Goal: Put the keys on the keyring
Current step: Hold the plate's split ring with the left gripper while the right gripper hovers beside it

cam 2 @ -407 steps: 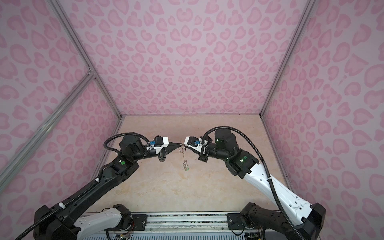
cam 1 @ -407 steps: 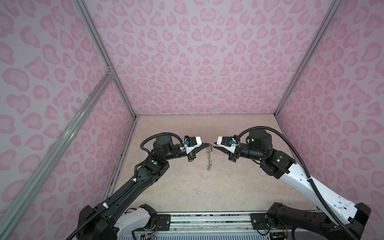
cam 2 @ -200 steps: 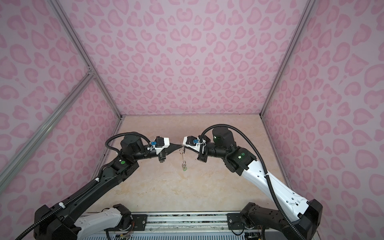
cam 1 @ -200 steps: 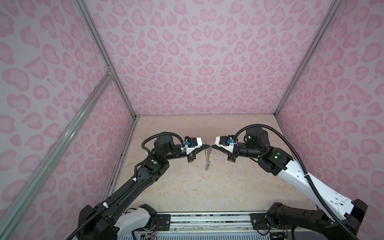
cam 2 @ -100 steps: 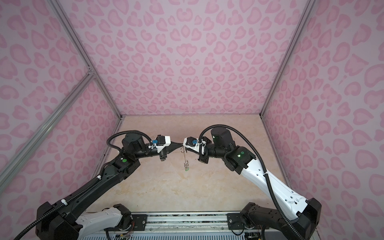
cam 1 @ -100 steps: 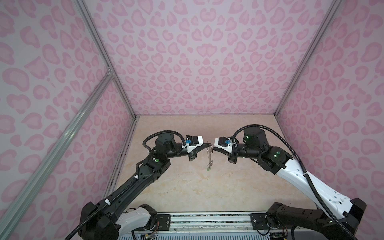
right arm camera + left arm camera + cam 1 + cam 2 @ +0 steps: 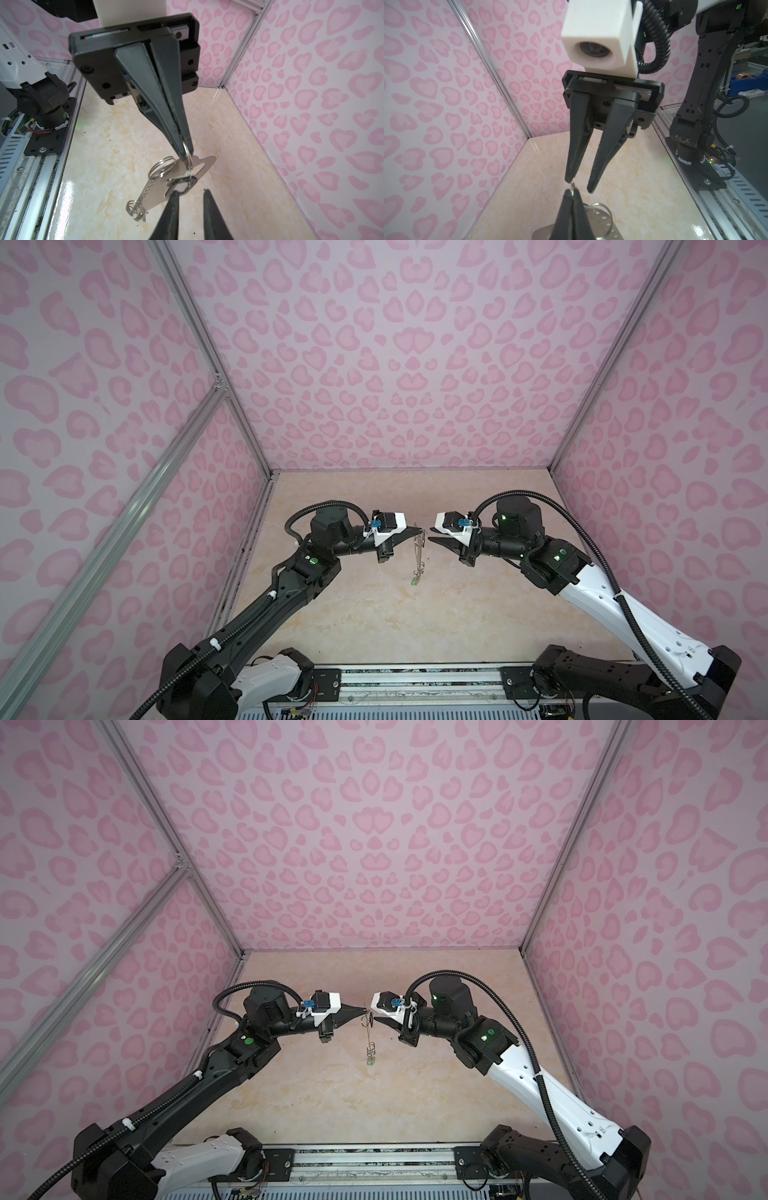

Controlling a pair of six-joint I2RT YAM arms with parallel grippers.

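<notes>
Right wrist view — left gripper (image 7: 186, 152) clamped on the keyring (image 7: 154, 192), right gripper (image 7: 190, 191) parted.

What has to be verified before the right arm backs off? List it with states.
1. Left gripper shut on the split ring: ok.
2. Right gripper open: ok.
3. Key fully threaded on that ring: cannot tell.
4. Right fingers clear of the key: cannot tell; one tip overlaps it in the right wrist view.
5. Keyring hanging free below the left gripper: ok.
</notes>
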